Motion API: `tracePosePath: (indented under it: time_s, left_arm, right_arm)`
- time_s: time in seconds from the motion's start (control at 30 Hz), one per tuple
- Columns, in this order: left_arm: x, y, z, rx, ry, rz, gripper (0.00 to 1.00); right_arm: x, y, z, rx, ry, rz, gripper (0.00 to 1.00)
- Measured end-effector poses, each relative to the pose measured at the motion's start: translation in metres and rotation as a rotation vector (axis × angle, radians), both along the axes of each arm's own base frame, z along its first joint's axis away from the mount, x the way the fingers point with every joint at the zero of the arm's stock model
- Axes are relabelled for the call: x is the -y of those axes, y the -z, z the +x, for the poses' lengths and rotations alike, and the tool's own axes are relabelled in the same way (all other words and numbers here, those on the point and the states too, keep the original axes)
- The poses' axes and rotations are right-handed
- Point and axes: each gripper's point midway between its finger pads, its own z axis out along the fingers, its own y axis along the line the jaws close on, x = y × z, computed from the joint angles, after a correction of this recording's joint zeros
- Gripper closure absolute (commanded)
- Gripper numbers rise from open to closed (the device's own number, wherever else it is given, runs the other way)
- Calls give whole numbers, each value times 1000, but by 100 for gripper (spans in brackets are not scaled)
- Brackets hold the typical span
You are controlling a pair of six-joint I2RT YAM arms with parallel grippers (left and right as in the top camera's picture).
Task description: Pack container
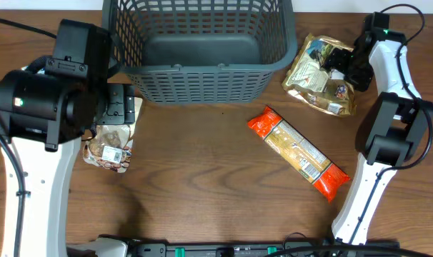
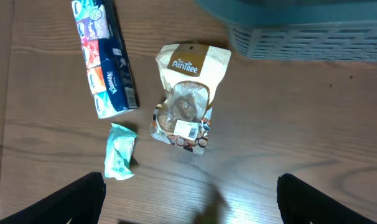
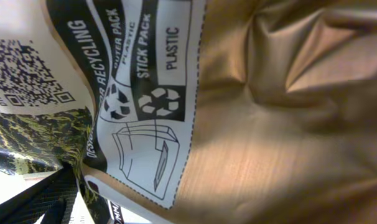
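Observation:
The container point(image 1: 202, 78), a dark grey lattice basket, stands at the back centre with nothing showing inside it. My left gripper point(image 2: 191, 205) hangs open above the table, short of a beige snack pouch point(image 2: 187, 93) that lies flat near the container's corner point(image 2: 300, 34). My right gripper point(image 1: 343, 68) is pressed down onto a crinkled gold-brown pouch point(image 1: 318, 75) right of the container. That pouch point(image 3: 251, 112) fills the right wrist view. One finger point(image 3: 45, 199) shows far out at the lower left; the other is hidden.
An orange-ended pasta packet point(image 1: 296, 151) lies diagonally at centre right. A tissue multipack point(image 2: 104, 59) and a small teal packet point(image 2: 121, 151) lie left of the snack pouch. Cables run along the front edge.

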Motion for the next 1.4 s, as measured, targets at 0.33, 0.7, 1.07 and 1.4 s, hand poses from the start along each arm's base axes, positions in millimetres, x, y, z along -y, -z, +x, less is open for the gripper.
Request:
tracePosePath:
  time_s: [0.33,0.7,1.07,1.4]
  left_arm:
    - [0,0,0,0,0,0,12]
    - [0,0,0,0,0,0,12]
    - [0,0,0,0,0,0,12]
    - [0,0,0,0,0,-1,12]
  right_arm:
    - [-2,0,2,8,-5,12,37]
    - [-6,-8,7,37,-43,21,99]
    - [-6,-12,5,36,-45,20,99]
    - [-9,-40,-15,25,-74,-42,99]
